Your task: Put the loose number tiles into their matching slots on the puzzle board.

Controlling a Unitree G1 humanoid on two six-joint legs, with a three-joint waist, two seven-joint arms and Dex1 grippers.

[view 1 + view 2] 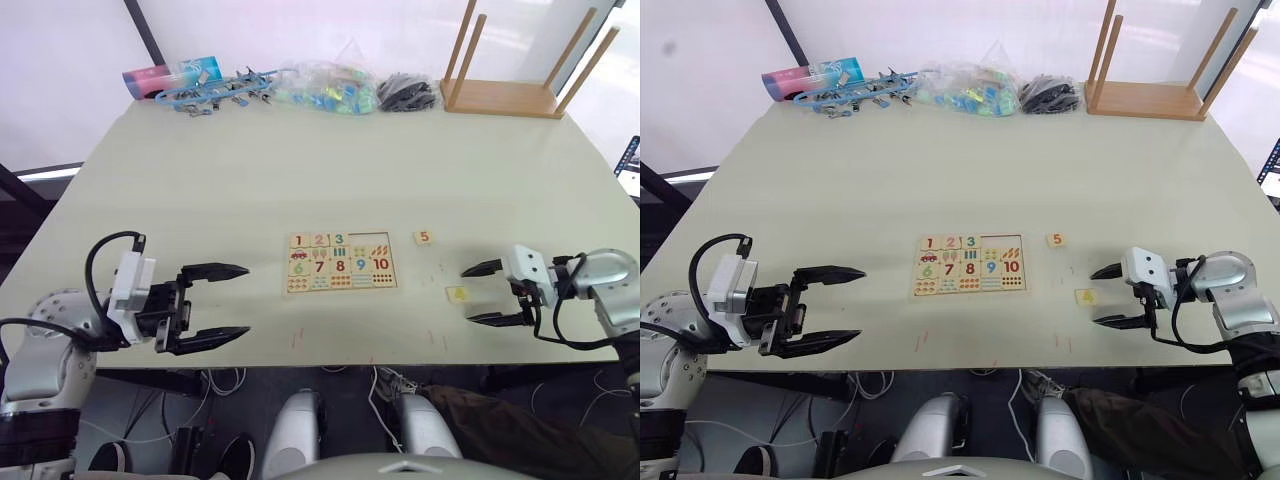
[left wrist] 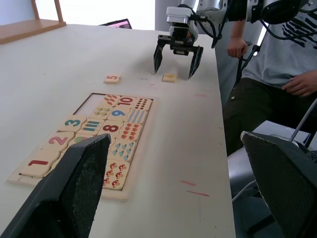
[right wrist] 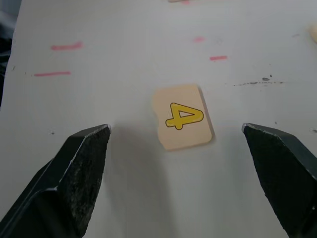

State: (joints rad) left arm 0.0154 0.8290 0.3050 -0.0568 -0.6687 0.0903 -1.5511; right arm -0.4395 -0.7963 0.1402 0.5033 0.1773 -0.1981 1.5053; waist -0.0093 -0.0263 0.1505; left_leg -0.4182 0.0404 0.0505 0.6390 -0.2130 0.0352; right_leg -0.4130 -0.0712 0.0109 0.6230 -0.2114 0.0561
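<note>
Right hand: my right hand [image 1: 483, 294] hangs low over the pale bench [image 1: 250, 180] with its two black fingers spread wide and holding nothing.
Key relation: the small square pale-wood tile with a yellow 4 [image 3: 183, 117] lies straight ahead of that hand, centred in the gap between the fingers and apart from both; it is square, so no long axis governs the grip, though it sits slightly turned against the finger line.
Nearer arm: the right, plainly; my left hand [image 1: 220, 302] waits well away on the far side of the board, fingers also spread and empty.
Tile 4: flat on the bench, digit up, near the front edge, to the right of the flat rectangular light-wood puzzle board with coloured numbers and dot rows [image 1: 340, 261].
Tile 5: the matching pale tile with an orange 5 [image 1: 424, 237] lies loose just right of the board's top corner, further back than the 4.
Board: 1, 2 and 3 sit in the top row; the two recesses at its right end [image 2: 91, 102] look open.
Step, as I judge it: lower and close on the 4, then carry it left to the fourth slot.
Risk: the tile is thin and flat, so the fingertips may slide over it or nudge it.
</note>
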